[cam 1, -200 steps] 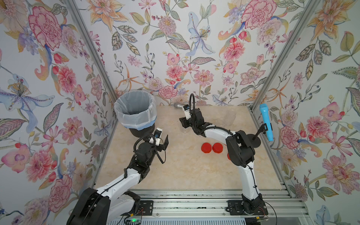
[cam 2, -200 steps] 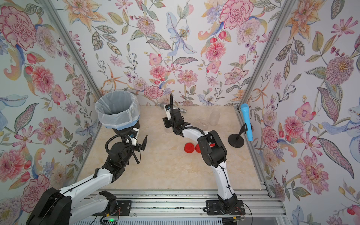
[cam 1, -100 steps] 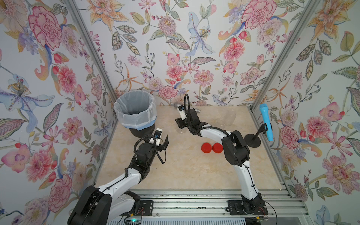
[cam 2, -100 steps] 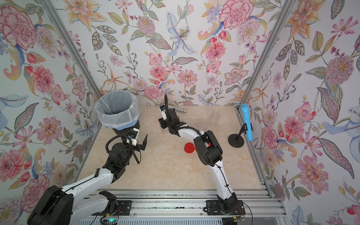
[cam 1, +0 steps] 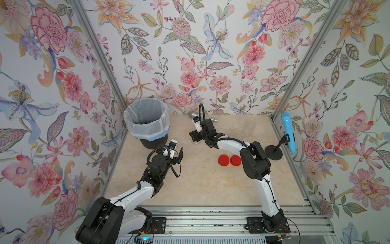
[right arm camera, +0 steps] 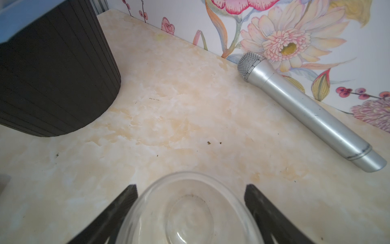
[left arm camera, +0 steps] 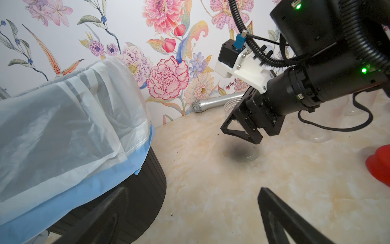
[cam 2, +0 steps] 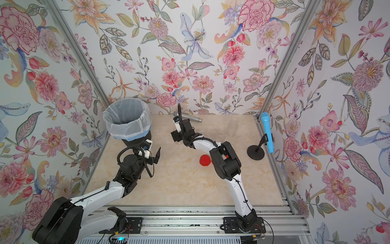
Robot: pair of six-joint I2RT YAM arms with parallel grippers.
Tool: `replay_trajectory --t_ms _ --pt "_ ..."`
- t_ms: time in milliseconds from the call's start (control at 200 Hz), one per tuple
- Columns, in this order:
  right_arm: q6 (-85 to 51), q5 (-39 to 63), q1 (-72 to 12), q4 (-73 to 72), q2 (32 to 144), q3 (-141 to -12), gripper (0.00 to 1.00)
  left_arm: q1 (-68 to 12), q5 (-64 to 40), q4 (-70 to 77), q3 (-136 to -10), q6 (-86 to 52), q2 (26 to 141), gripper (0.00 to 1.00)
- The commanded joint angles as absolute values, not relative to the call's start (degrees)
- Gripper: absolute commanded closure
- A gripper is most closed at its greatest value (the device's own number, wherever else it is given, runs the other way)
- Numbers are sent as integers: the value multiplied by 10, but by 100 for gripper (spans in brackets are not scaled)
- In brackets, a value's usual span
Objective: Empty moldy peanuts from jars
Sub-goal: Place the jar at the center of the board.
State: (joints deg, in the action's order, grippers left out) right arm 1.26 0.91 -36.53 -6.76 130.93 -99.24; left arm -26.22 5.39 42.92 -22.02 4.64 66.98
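Clear empty plastic jar [right arm camera: 190, 213], lower centre of right wrist view, stands on beige marbled table [right arm camera: 168, 118]; right gripper [right arm camera: 191, 187] just parted, releasing it, so jar looks finished. Left gripper [left arm camera: 192, 190] spread, empty.

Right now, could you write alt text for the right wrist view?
An empty clear jar sits between the spread fingers of the right tool, on a beige marbled tabletop. A silver microphone lies beyond it; a black bin stands nearby.
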Motion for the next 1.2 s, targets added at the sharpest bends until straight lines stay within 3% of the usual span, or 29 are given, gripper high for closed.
replay_trajectory --t_ms 0,230,621,966,1191 --pt "20 0 -367 -72 1274 -974 12 -263 67 446 -222 51 675 0" --pt "34 -13 -367 -87 1225 -942 0 -262 68 441 -224 49 680 0" --pt "33 -26 -366 -109 1128 -883 0 -262 80 428 -233 57 686 0" --pt "-12 -101 -296 -98 763 -535 0 -242 122 349 -283 63 686 0" --pt "-47 -175 -224 -30 531 -358 0 -209 181 345 -255 49 614 0"
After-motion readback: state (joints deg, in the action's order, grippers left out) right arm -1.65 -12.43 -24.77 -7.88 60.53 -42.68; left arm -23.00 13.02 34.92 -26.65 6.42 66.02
